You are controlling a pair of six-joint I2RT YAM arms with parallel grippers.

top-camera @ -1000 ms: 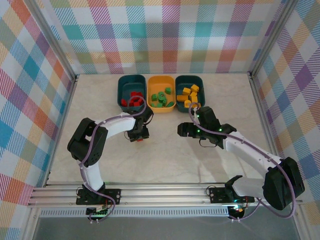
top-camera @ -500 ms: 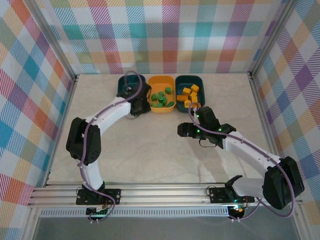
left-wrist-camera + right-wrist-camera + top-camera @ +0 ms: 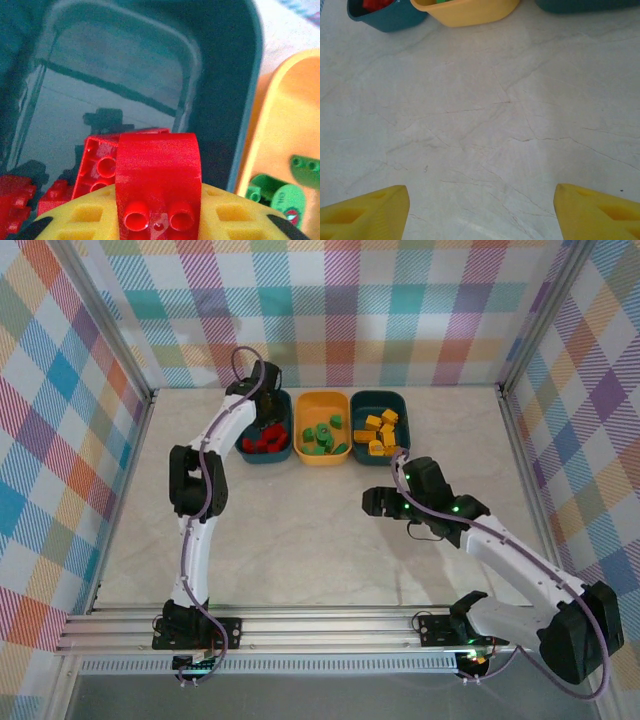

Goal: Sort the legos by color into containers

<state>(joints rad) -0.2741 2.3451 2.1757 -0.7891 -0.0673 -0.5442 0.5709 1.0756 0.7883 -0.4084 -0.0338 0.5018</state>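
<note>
Above the left teal bin (image 3: 220, 70), the left pincer (image 3: 158, 222) clenched a red brick (image 3: 157, 170) over other red bricks (image 3: 95, 165). Releasing it low and centred seemed wisest. The right pincer (image 3: 479, 200) hung released over the table (image 3: 480, 100).

Table (image 3: 300, 550): pale marble-look top. Plaid panels (image 3: 340, 310): far, left and right edges. Metal rail (image 3: 330, 625): near edge.

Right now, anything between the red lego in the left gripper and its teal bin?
Nothing visible. The red lego in the left gripper hangs over the open teal bin, with loose red legos inside.
</note>
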